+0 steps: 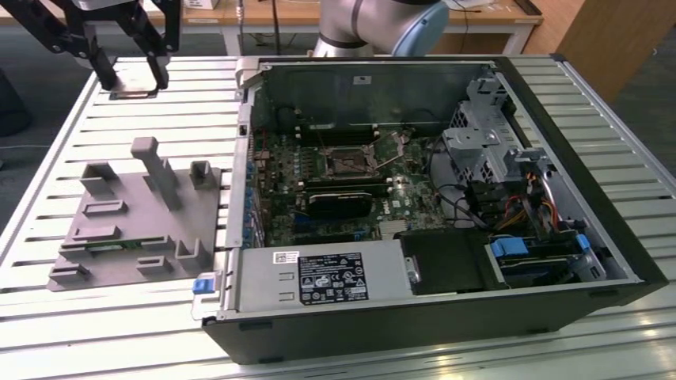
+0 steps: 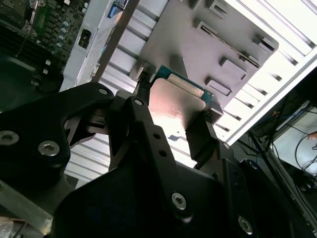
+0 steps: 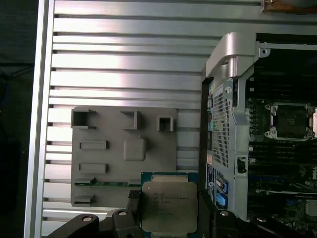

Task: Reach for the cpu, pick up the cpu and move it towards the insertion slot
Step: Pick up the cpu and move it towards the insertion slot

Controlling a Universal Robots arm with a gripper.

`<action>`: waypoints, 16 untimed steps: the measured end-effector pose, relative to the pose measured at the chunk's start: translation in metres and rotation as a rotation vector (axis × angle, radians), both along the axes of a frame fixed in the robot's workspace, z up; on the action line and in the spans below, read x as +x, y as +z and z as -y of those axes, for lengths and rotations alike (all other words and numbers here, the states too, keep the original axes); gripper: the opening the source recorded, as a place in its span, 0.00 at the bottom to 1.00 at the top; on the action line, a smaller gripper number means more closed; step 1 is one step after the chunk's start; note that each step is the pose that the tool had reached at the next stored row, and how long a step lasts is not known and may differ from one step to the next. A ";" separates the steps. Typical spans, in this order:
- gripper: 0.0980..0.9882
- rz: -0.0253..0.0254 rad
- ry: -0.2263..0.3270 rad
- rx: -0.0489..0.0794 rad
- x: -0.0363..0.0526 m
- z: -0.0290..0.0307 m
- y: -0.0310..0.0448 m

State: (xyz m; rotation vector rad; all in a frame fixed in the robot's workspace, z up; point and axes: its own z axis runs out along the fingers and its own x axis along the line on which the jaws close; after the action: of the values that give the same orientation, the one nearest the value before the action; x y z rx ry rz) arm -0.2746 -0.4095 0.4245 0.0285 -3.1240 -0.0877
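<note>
In the upper left of the exterior view, the black two-fingered gripper [image 1: 135, 79] hangs with its fingers pointing down above the slatted aluminium table [image 1: 95, 332], its jaws pinching the small flat square cpu with a silver metal top [image 1: 134, 83] by two opposite edges. The chip lies level between the fingertips, lifted clear of the table. In both wrist views the black fingers [image 3: 132, 204] press against the sides of the cpu [image 3: 169, 206], whose green rim shows around the shiny lid [image 2: 176, 111]. Below it lies the grey plastic fixture plate with raised blocks [image 3: 124, 153]. The square black insertion slot with a silver frame [image 1: 346, 161] sits on the green motherboard inside the open black computer case [image 1: 591, 309], well apart from the gripper, toward the frame's centre.
</note>
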 end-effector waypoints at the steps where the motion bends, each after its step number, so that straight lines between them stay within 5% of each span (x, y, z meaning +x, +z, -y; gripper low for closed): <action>1: 0.50 -0.0001 0.000 0.000 0.0021 -0.0001 0.0000; 16: 0.50 -0.0001 0.000 0.000 0.0281 -0.0004 0.0000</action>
State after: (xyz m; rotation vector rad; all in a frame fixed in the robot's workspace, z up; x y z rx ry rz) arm -0.2465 -0.4091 0.4246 0.0286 -3.1239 -0.0876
